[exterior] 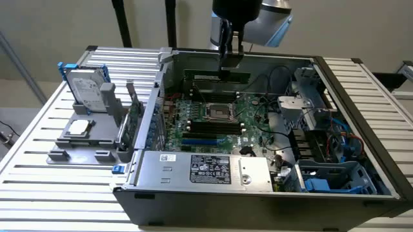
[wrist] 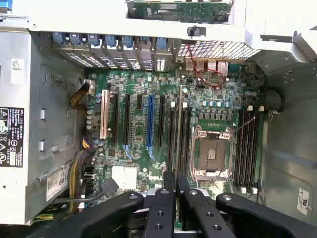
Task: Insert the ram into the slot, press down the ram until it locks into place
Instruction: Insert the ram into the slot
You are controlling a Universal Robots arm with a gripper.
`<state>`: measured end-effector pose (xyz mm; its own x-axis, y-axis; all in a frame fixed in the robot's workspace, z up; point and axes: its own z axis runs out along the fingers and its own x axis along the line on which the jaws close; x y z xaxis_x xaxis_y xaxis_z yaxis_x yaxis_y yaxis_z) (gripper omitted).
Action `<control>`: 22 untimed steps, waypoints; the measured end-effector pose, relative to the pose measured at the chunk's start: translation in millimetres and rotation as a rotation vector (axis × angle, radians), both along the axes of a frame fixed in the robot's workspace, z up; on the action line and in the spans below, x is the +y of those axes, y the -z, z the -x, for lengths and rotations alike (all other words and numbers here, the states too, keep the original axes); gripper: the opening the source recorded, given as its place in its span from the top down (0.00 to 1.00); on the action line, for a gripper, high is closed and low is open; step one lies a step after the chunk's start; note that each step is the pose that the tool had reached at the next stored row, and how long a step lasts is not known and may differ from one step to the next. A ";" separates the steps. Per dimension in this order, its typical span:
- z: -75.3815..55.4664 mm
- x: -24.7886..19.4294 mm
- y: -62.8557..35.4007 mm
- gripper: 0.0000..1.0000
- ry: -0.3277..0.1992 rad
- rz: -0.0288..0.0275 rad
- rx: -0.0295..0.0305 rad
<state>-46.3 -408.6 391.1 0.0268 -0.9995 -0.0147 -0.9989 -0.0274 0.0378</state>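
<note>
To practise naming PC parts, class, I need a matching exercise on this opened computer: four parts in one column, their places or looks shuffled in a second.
Parts:
1. ram
2. hard drive
3. CPU socket
4. power supply

Places or looks:
A. in the middle of the motherboard
B. outside the case, in a blue bracket
C. held in the jaws above the motherboard
D. silver box with a black label

Pairs: 1-C, 2-B, 3-A, 4-D
</note>
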 end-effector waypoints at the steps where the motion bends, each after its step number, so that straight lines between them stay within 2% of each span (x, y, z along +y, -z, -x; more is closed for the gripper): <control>1: 0.0 0.0 0.0 0.87 0.000 0.0000 0.0000; 12: 0.0 0.0 0.4 0.87 0.000 0.0005 -0.0001; 14: -0.2 0.1 3.9 0.87 0.000 0.0010 -0.0002; 15: -1.9 0.0 9.1 0.87 0.000 0.0010 -0.0003; 22: -9.5 0.0 21.7 0.87 -0.001 0.0010 -0.0003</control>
